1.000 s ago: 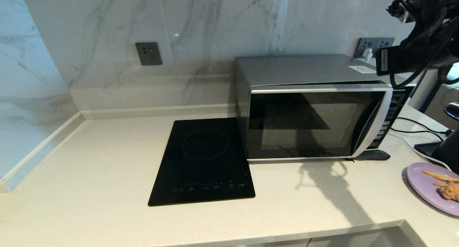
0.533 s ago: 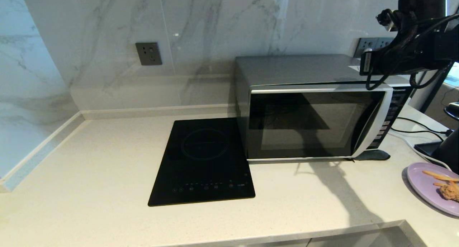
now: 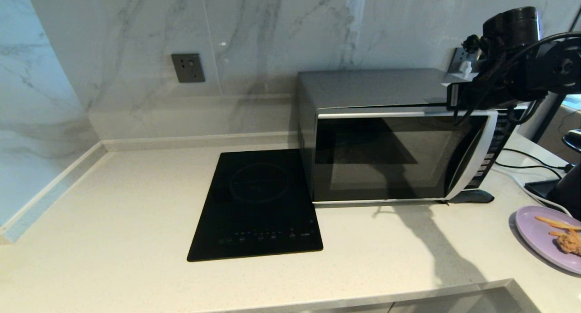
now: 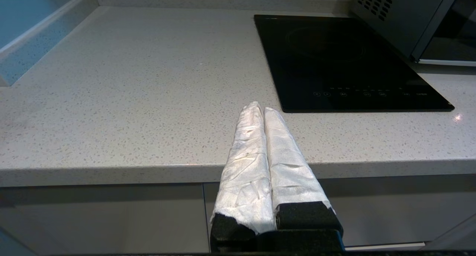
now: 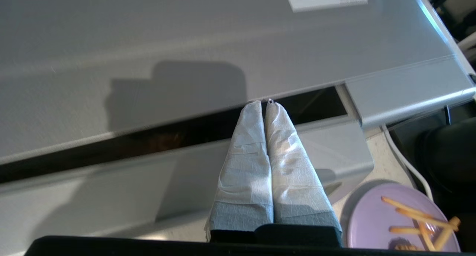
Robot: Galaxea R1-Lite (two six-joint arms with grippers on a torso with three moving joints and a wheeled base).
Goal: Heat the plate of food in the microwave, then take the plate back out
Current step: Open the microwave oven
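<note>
Right gripper above the microwave's upper front edge; plate of food on the countertop.

The right gripper (image 5: 264,101) was clenched with its wrapped fingers (image 5: 245,167) pressed together, grasping nothing, and was positioned over the top of the microwave (image 3: 390,136) near the dark gap along the upper edge of the door. The door stood slightly ajar at that edge. The plate of food (image 3: 547,238) rested on the countertop (image 3: 113,213) to the right of the microwave, apart from it. The left gripper (image 4: 264,109) was parked at the counter's front edge, clenched and empty, near the black cooktop (image 3: 258,204).
</note>
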